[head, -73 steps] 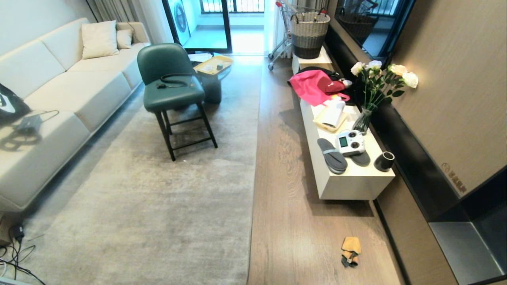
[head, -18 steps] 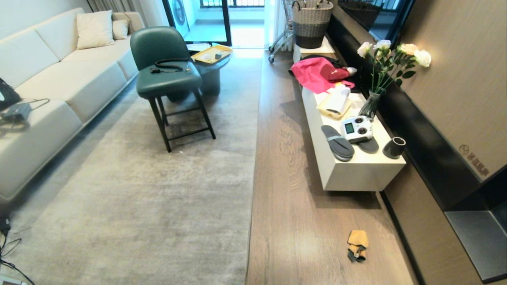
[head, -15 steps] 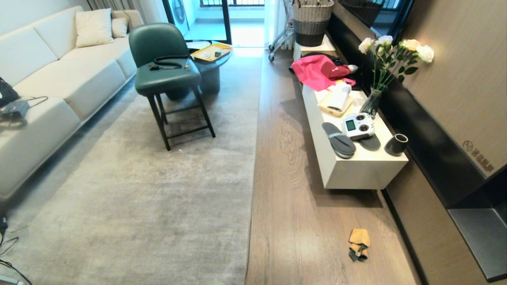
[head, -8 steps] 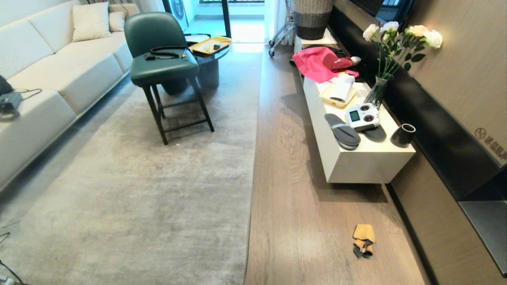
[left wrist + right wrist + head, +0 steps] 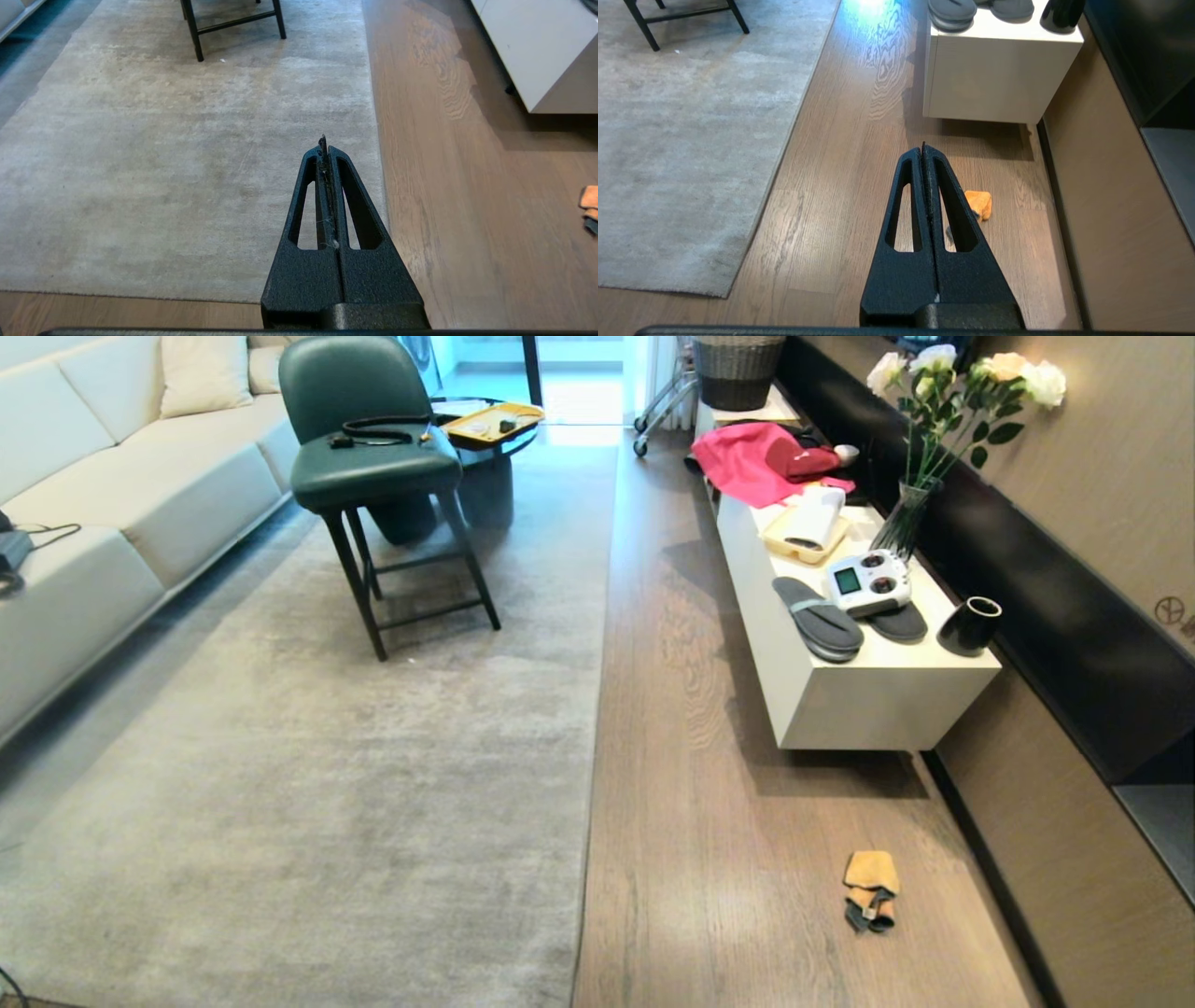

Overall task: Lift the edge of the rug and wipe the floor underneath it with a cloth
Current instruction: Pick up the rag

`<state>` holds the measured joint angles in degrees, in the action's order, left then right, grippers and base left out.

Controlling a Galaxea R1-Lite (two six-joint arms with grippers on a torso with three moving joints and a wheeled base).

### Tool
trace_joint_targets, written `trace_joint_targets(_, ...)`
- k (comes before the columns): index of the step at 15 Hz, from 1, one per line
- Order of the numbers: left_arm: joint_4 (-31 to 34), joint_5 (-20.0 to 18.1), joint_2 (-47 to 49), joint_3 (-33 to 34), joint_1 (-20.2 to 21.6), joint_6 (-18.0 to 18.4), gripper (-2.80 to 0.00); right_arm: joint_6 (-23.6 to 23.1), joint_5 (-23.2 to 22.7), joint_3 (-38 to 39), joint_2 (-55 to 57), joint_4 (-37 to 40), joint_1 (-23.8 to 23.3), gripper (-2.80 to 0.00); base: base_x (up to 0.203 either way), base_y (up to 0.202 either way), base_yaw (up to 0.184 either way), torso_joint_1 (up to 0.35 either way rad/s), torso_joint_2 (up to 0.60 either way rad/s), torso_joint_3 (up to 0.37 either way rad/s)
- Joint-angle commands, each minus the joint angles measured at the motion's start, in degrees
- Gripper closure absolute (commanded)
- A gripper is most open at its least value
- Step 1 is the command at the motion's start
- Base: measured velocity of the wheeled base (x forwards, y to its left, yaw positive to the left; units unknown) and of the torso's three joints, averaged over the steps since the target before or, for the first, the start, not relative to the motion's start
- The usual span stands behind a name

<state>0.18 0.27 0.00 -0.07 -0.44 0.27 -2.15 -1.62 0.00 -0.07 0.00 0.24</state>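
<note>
- The task is at its very start, by my reading: nothing is held, the rug lies flat, and the cloth (image 5: pixel 871 890) sits untouched on the floor (image 5: pixel 709 821) at the lower right of the head frame.
- The rug edge (image 5: pixel 592 784) runs straight down the middle of the head frame and out of view at the bottom centre; the cloth lies well apart from it, near the dark wall base.
- The left gripper (image 5: pixel 325 145) hangs over the rug just inside its edge, its fingers pressed together and empty.
- The right gripper (image 5: pixel 923 150) hangs over the bare floor, fingers likewise closed on nothing; the cloth shows just beside them in its view.
- The next move probably calls for the right fingers to spread and come down on the cloth, while the left goes to the rug edge.
- Around: a white surface (image 5: pixel 868 700) at the right carries slippers (image 5: pixel 820 619), a remote (image 5: pixel 868 583) and a black cup (image 5: pixel 969 624); a green chair (image 5: pixel 373 476) stands on the rug at upper left.
- Nothing lies between the grippers and their targets.
</note>
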Motion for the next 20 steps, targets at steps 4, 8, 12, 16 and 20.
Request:
trace_joint_targets(4, 0.0, 0.0, 0.0, 0.0, 0.0, 0.0, 0.0, 0.0, 0.0, 0.0, 0.1, 0.0, 0.0, 0.0, 0.0, 0.0, 0.0, -0.044, 0.45, 0.393)
trace_joint_targets(8, 0.0, 0.0, 0.0, 0.0, 0.0, 0.0, 0.0, 0.0, 0.0, 0.0, 0.1, 0.0, 0.0, 0.0, 0.0, 0.0, 0.0, -0.006, 0.43, 0.434)
trace_joint_targets(12, 0.0, 0.0, 0.0, 0.0, 0.0, 0.0, 0.0, 0.0, 0.0, 0.0, 0.1, 0.0, 0.0, 0.0, 0.0, 0.0, 0.0, 0.065, 0.41, 0.483)
trace_joint_targets(16, -0.1, 0.0, 0.0, 0.0, 0.0, 0.0, 0.0, 0.0, 0.0, 0.0, 0.1, 0.0, 0.0, 0.0, 0.0, 0.0, 0.0, -0.002, 0.06, 0.094)
trace_joint_targets(20, 0.0, 0.0, 0.0, 0.0, 0.0, 0.0, 0.0, 0.0, 0.0, 0.0, 0.1, 0.0, 0.0, 0.0, 0.0, 0.0, 0.0, 0.0, 0.0, 0.0)
